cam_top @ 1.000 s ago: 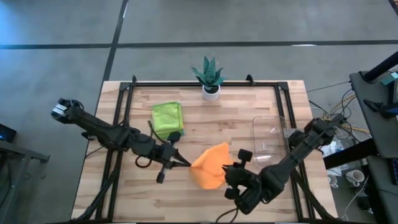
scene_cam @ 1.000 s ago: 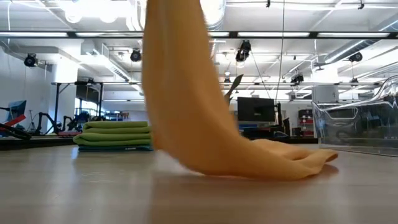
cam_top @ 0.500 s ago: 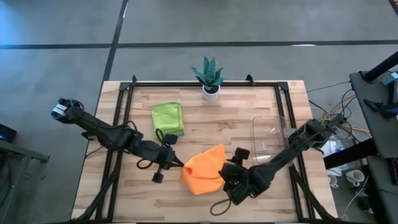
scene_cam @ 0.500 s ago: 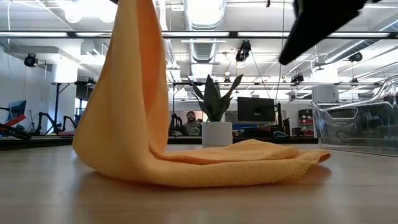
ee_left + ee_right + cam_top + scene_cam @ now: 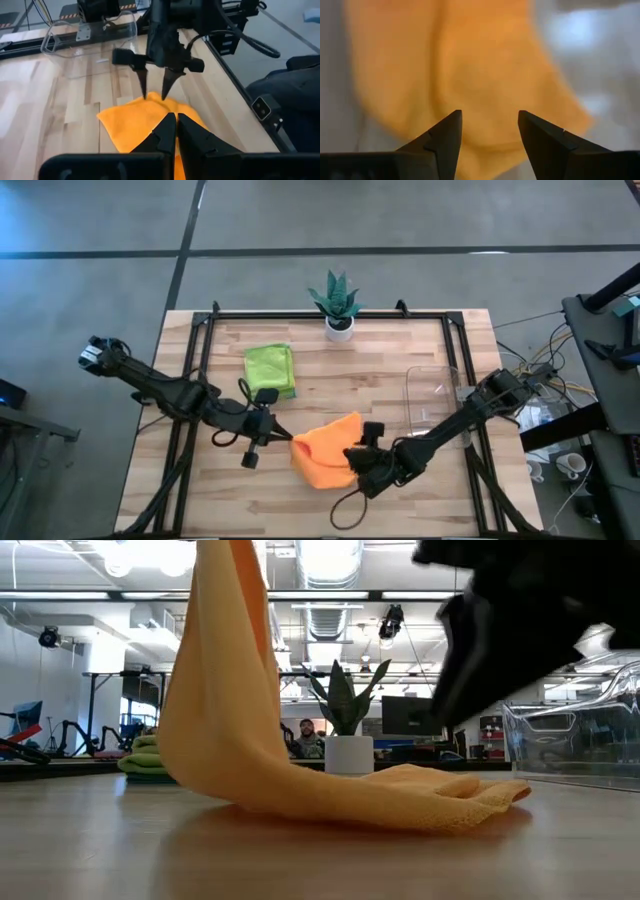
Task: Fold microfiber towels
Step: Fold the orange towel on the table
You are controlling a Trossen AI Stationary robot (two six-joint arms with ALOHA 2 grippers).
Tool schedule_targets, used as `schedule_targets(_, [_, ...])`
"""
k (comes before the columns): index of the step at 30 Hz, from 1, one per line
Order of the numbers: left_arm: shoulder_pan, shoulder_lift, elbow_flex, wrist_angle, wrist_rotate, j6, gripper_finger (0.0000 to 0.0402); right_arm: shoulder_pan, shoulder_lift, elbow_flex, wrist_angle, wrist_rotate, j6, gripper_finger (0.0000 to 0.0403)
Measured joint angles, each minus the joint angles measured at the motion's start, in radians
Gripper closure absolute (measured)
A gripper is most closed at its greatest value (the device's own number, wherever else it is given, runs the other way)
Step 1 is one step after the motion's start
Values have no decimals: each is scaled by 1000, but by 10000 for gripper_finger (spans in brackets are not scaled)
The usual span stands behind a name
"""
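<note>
Left gripper (image 5: 278, 436) pinches a raised corner of my soft orange microfiber towel (image 5: 325, 455); right gripper (image 5: 154, 86) gapes empty above its far edge.
Limp, light cloth: I'd take that far edge, just under the right fingertips.

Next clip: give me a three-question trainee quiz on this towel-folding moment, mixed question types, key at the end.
1. True or false: the left gripper is shut on the orange towel.
2. The right gripper is: A) open beside the orange towel, B) shut on the plant, C) inside the clear tray.
3. Fill in: the folded lime green towel lies on the table between the left arm and the ____.

Key: 1 true; 2 A; 3 plant.
</note>
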Motion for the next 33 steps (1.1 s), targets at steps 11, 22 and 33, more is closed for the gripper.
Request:
schedule_targets(11, [-1,1,-19,-17,-9,-21,401,-63,2,-125,161,-183,-186,216])
schedule_targets(22, [0,-5,-63,-8,-32,-45,401,-75,6,-131,212,-246,-293,233])
schedule_targets(33, [0,-61,-80,-26,-59,-69,401,-97,9,-112,212,-235,-269,333])
